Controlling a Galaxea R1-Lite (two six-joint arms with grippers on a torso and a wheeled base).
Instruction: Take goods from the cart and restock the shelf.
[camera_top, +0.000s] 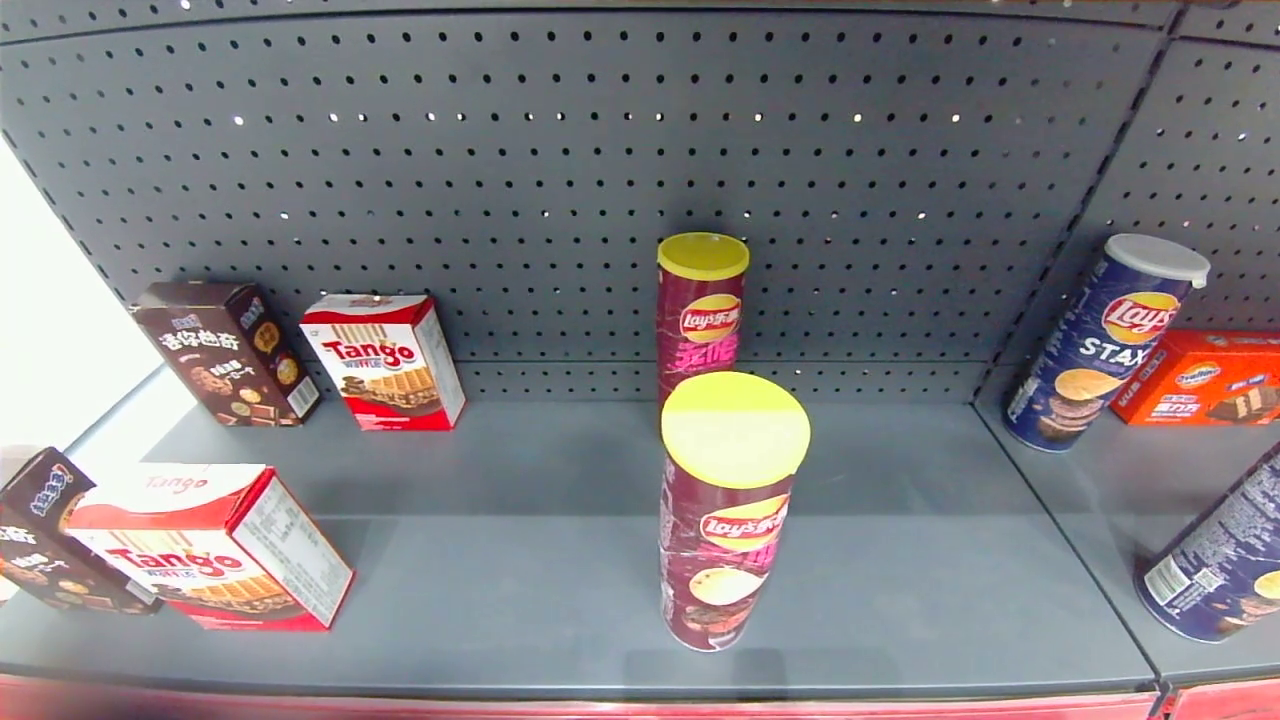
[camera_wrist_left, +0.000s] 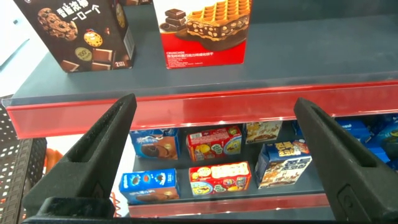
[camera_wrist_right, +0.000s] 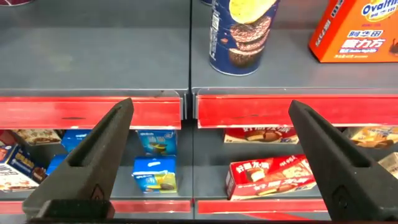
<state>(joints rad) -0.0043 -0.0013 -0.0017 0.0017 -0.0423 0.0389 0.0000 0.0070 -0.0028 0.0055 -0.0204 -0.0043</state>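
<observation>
Shelf (camera_top: 900, 560) first: grey deck w/ a pegboard back (camera_top: 500, 150). There's lots of bare deck between the groups, so I judge the restock partway, not near done.

Left end has a red waffle box (camera_top: 215, 550) and a dark cookie box (camera_top: 50, 540) at the front, w/ a second pair of the same behind them by the pegboard. The right bay has an orange box (camera_top: 1200, 385) at the back and a blue can (camera_top: 1095, 345) just beside it. A 2nd blue can (camera_top: 1215, 570) stands nearer the front edge.

Mid-shelf are the goods I take as this job's: two maroon chip cans, upright, lined up front to back. The front can (camera_top: 728, 520) stands near the shelf lip and the rear can (camera_top: 700, 315) is at the pegboard, w/ a gap between them. Both are tall slim tubes w/ flat yellow lids on, printed face turned out, no dents I can see.

My left gripper (camera_wrist_left: 214, 102) hangs in front of the red price rail (camera_wrist_left: 249, 109) below the left-end boxes, fingers wide apart, nothing between them. My right gripper (camera_wrist_right: 211, 104) is the same: apart, empty, facing the rail under the right bay. W/ both empty, I reckon the next item has to come off the cart.
</observation>
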